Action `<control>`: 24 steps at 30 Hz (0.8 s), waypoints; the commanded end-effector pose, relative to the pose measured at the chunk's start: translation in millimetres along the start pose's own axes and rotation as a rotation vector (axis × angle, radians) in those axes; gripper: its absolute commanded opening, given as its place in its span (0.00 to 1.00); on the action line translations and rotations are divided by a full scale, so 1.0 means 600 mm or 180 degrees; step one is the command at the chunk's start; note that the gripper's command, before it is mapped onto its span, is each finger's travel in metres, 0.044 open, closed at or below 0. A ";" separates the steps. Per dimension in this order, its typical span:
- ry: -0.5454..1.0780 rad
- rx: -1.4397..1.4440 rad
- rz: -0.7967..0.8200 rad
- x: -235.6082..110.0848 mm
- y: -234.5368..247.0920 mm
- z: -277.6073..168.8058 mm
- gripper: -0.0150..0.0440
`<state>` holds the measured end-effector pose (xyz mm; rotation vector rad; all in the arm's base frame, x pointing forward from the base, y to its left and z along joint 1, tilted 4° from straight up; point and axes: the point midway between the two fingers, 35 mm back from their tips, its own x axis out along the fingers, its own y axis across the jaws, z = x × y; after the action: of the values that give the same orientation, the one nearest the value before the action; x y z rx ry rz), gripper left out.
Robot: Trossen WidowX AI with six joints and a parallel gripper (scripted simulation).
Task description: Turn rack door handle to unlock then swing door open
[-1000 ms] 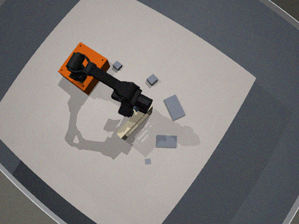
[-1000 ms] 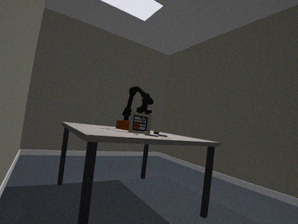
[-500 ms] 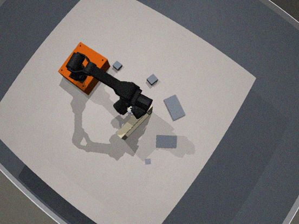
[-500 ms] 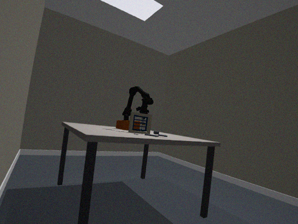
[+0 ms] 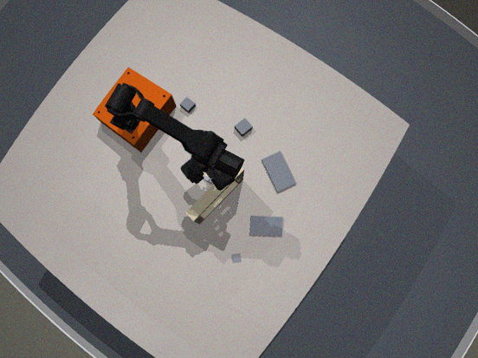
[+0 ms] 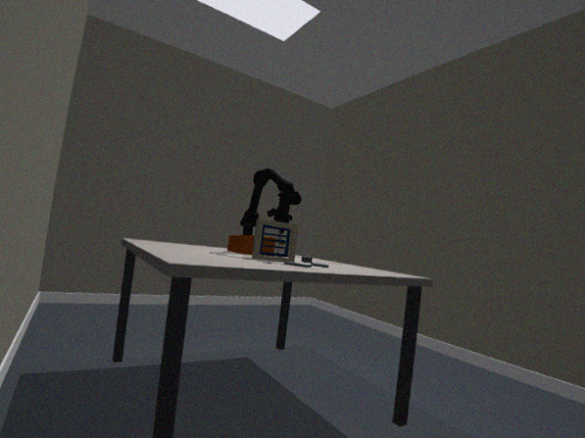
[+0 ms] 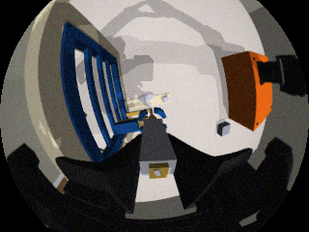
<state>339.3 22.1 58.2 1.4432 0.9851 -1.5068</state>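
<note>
The rack's beige frame [image 5: 208, 203] [image 6: 257, 240] [image 7: 50, 72] stands upright on the table. The door, a blue grille [image 6: 263, 240] [image 7: 69, 68], looks closed in the frame's opening. A blue bracket [image 7: 126, 127] joins it to the upright handle [image 7: 156, 137], a dark grey bar with a brass end piece. My gripper [image 5: 207, 177] [image 7: 154, 137] points down on the arm's side of the frame and is shut on the handle, one black finger on each side of it. How far the handle is turned relative to the door is hard to tell. The finger contact surfaces are hidden.
The orange base block [image 5: 151, 88] [image 7: 238, 87] stands behind the arm. Two small grey blocks [image 5: 187, 104] [image 5: 243, 127] lie on the table beside the arm. Two flat grey slabs [image 5: 278, 171] [image 5: 266, 226] and a small grey square [image 5: 236, 258] lie beyond and beside the frame.
</note>
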 end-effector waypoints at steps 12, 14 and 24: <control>-0.0022 -0.0219 0.0002 0.002 -0.004 0.005 0.29; -0.0022 -0.0355 0.0001 0.002 -0.006 0.006 0.29; -0.0023 -0.1032 -0.0003 0.002 -0.020 0.015 0.29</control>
<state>329.4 20.2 58.6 1.2639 1.1306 -1.3288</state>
